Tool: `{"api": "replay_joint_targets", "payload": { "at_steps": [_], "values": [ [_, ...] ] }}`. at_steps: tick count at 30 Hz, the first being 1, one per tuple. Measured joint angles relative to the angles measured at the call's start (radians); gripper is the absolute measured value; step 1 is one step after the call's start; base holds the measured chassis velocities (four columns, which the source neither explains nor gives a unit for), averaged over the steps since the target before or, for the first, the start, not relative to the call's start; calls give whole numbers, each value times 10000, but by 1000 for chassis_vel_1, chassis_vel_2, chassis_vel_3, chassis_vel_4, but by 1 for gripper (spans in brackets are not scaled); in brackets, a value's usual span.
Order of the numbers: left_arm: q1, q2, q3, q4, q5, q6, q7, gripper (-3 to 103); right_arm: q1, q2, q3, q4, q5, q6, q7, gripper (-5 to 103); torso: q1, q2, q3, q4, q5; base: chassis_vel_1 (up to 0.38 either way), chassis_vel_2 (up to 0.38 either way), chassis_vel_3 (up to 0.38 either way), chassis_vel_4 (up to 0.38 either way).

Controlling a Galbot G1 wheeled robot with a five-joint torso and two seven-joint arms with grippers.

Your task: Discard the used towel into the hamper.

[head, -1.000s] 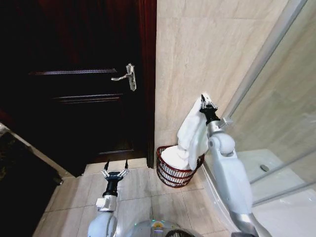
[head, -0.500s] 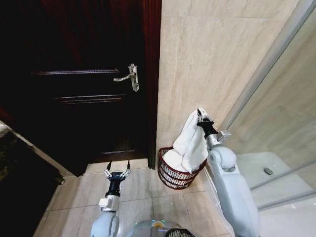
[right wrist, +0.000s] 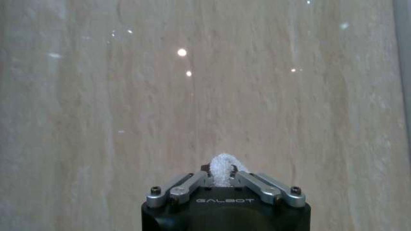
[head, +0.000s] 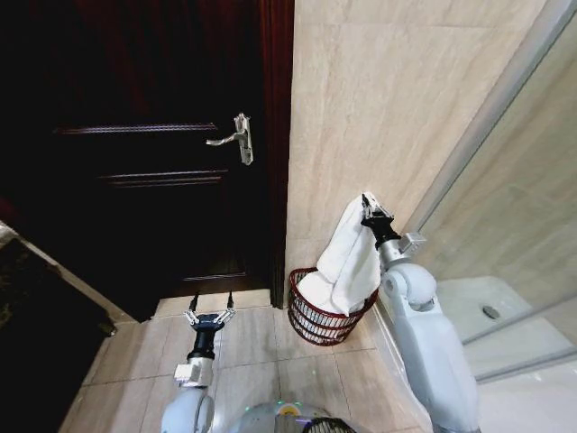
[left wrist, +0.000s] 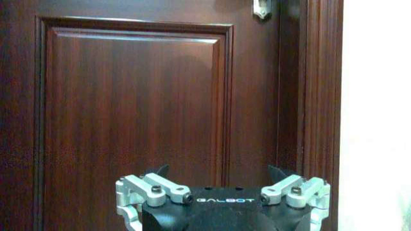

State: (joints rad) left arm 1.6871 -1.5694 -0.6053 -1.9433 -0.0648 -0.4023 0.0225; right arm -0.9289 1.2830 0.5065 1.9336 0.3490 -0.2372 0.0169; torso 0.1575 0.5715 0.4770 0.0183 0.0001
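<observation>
Jaws-pinched towel (head: 347,257) vertical over hamper (head: 315,316)

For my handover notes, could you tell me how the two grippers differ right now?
The right gripper is raised above the hamper, shut on the white towel; the left gripper is a little below door-handle height, open and empty. Both point forward.

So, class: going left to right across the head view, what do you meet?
Left hand → door handle → hamper → towel → right hand → glass screen.
</observation>
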Motion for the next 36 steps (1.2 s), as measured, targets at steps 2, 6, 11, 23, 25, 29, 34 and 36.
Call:
{"api": "replay_joint_targets", "payload": {
  "at_steps": [2,6,11,23,25,29,34,36],
  "values": [
    [-70,-14,27,35,1,7,0,100,61,-100,10,-65,23,-3,0,5,-50,-130,-78,1,0,0,0,0,0],
    [-124,-27,67,135,0,-51,2,100,129,-200,34,-156,91,-20,-34,5,-111,-259,-143,1,0,0,0,0,0],
    [-153,-87,95,213,22,-151,3,100,254,-245,-35,-470,92,20,-81,5,-141,-308,-162,0,0,0,0,0,0],
    [-24,-121,87,139,58,-234,37,100,922,-578,-215,109,655,-33,203,5,-139,-295,-154,6,-7,0,0,0,0],
    [-4,-153,116,123,104,-212,42,100,679,-589,-162,174,646,-35,144,5,-151,-334,-174,6,4,0,0,0,0],
    [-8,-208,163,127,212,-218,44,100,364,-549,-72,247,625,-35,47,5,-208,-460,-245,4,3,0,0,0,0],
    [-44,-237,210,127,248,-252,27,100,398,-552,-7,82,651,-32,20,5,-296,-660,-356,4,0,0,0,0,0],
    [-39,-247,213,92,252,-263,17,100,521,-584,-1,-82,712,-31,16,5,-315,-729,-404,6,-1,0,0,0,0]
  ]
}}
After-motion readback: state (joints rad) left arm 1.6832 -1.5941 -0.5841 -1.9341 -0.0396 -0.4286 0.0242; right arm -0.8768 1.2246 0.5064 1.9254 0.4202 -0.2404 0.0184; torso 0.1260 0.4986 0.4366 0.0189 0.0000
